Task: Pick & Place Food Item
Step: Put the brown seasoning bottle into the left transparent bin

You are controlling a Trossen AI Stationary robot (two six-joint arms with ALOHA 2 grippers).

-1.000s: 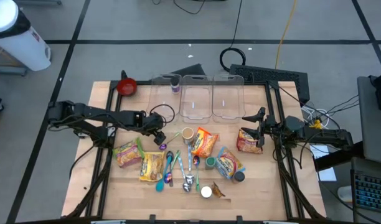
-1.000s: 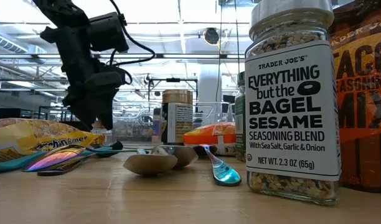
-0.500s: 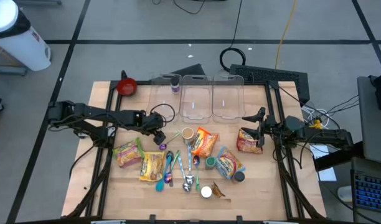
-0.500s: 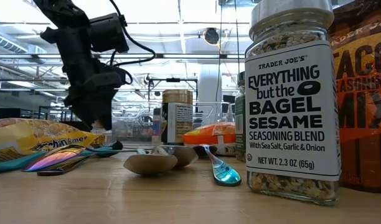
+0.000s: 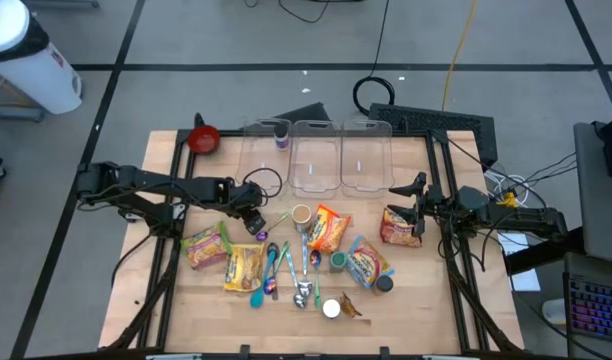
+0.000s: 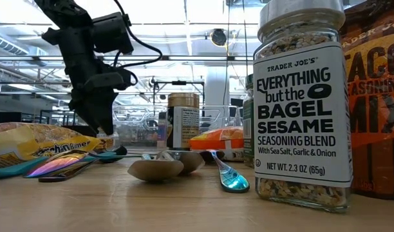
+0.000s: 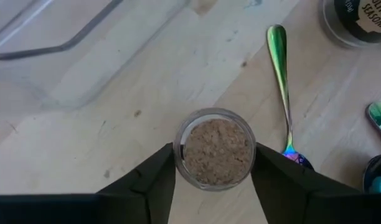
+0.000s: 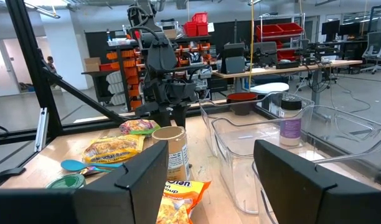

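L gripper (image 7: 212,186) is down at the worktop (image 5: 416,300), fingers (image 7: 156,180) either side of a small clear spice jar (image 7: 214,151) w/ brownish powder. In the L wrist view the fingers look to be touching the jar's sides, but can't confirm it's actually clamped; call it closing-in stage. Jar sits upright on the wood, just beside the iridescent spoon (image 7: 280,93), near the corner of the clear bins (image 5: 316,155). High view puts the gripper (image 5: 254,222) left of the cardboard-lid can (image 5: 301,214) and above the noodle packs (image 5: 206,246).

Approach is top-down w/ the jar centred between the fingers, prob. so the round body can't roll out sideways and the neighbouring spoon isn't knocked.

R gripper (image 8: 206,180) is parked at the right side of the worktop, fingers apart, nothing between them, next to an orange snack bag (image 5: 399,226); looks idle.

Next move (guess): finish the squeeze, lift straight up, carry to a bin. Risk: glassy round wall, could slip or tip if grip is low.
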